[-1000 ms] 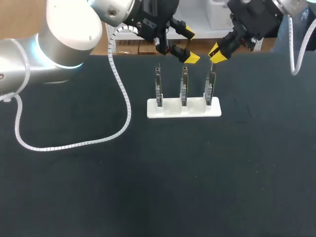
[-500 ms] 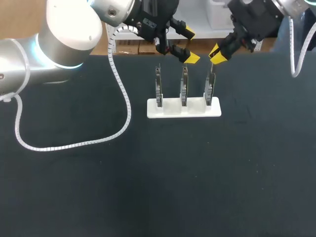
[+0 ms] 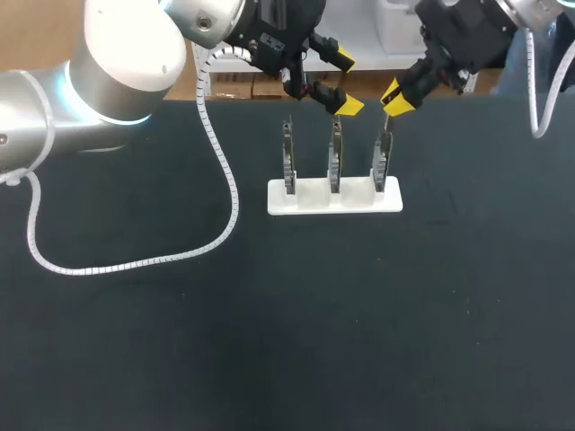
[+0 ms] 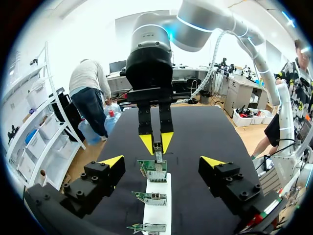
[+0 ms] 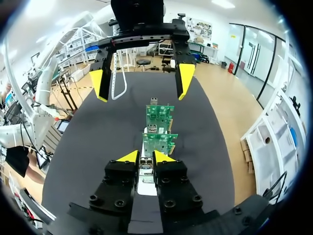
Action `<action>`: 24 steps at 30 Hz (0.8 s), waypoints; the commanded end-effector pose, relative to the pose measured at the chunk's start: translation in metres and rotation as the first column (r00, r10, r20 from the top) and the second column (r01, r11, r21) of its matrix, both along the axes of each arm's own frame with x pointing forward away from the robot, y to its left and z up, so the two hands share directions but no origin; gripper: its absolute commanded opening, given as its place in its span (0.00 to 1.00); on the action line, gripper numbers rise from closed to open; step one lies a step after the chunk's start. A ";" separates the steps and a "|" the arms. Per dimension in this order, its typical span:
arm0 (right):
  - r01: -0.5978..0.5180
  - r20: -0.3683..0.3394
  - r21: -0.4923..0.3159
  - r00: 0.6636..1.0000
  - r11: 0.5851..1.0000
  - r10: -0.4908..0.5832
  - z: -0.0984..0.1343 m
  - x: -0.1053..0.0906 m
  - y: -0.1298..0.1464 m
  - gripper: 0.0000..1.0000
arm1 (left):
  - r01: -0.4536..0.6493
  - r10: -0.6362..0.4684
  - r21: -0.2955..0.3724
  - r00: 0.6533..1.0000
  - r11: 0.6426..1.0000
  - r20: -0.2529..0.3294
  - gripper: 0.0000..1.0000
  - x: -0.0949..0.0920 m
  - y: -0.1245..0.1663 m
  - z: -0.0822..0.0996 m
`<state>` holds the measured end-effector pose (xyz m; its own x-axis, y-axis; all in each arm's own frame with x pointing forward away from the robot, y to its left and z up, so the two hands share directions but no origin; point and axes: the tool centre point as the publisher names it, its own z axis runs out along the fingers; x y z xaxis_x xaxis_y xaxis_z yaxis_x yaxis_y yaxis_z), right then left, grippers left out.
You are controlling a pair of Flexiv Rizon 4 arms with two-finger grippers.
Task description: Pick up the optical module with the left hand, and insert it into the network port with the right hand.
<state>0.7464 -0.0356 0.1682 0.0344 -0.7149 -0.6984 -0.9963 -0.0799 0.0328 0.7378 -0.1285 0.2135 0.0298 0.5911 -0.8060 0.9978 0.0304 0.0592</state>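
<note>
Right pincer comes down from the far right corner, its arm angled steeply. Its yellow tips are drawn close together and clamped on a slim metal module at the top edge of the right-hand board. The module stands upright on that board; how deep it sits cannot be made out.

Left pincer hangs wide apart with nothing in it. It is just beyond and above the middle board, touching neither that board nor the other pincer. Its arm enters from the left with its big elbow over the far left of the table, then reaches along the far edge, past the left board. A white coiled hose droops from the arm and loops across the dark tabletop.

All three boards stand upright in a row, left to right, in a white holder. From each wrist the other pincer shows straight ahead — the two face each other over the row.
</note>
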 end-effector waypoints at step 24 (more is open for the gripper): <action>-0.019 0.009 -0.012 1.000 1.000 0.019 0.001 0.003 -0.001 0.00 | 0.000 0.000 0.008 1.000 1.000 -0.004 1.00 0.001 -0.001 0.001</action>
<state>0.7465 -0.0364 0.1703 0.0553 -0.7229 -0.6887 -0.9951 -0.0962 0.0210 0.7378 -0.1285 0.2135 0.0298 0.5911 -0.8060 0.9978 0.0304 0.0592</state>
